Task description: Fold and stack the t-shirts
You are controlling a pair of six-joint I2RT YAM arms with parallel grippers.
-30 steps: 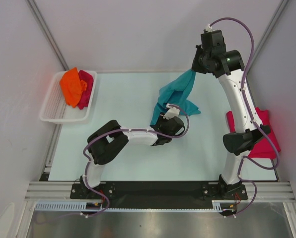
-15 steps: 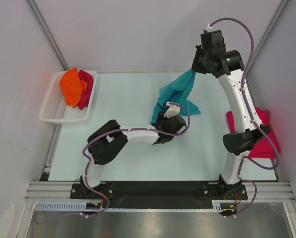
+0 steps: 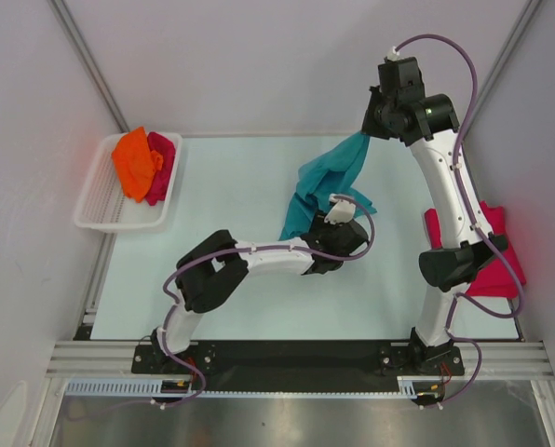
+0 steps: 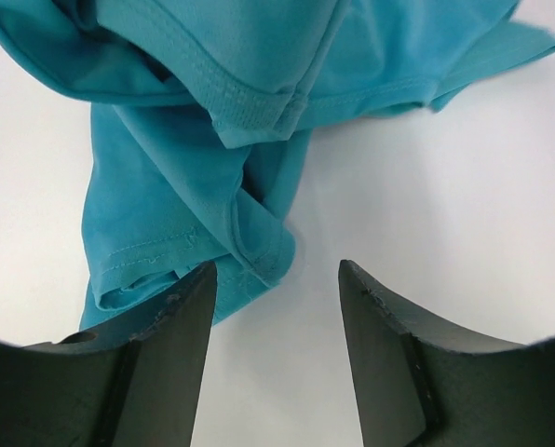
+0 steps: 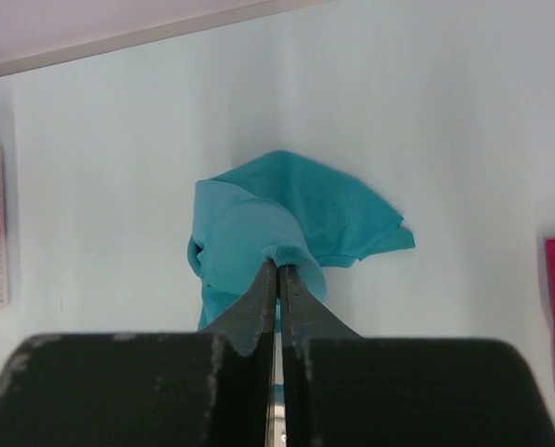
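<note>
Holding soft teal cotton t-shirt (image 3: 326, 182) aloft, upper centre, pinching it in right gripper (image 5: 278, 268).
Hovering spread left gripper (image 4: 277, 279) beside dangling hem; judging corner grasp needed next for spreading flat.

teal t-shirt (image 3: 329, 177); orange t-shirt (image 3: 135, 162); white basket (image 3: 101, 212)

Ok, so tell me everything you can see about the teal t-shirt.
The teal t-shirt is soft, plain cloth with stitched hems, crumpled and not folded. The right gripper is shut on a pinch of its fabric and holds that part up, so the shirt drapes down to the table, where its lower part lies bunched. The left gripper sits open at the lower hem, not closed on it.
</note>
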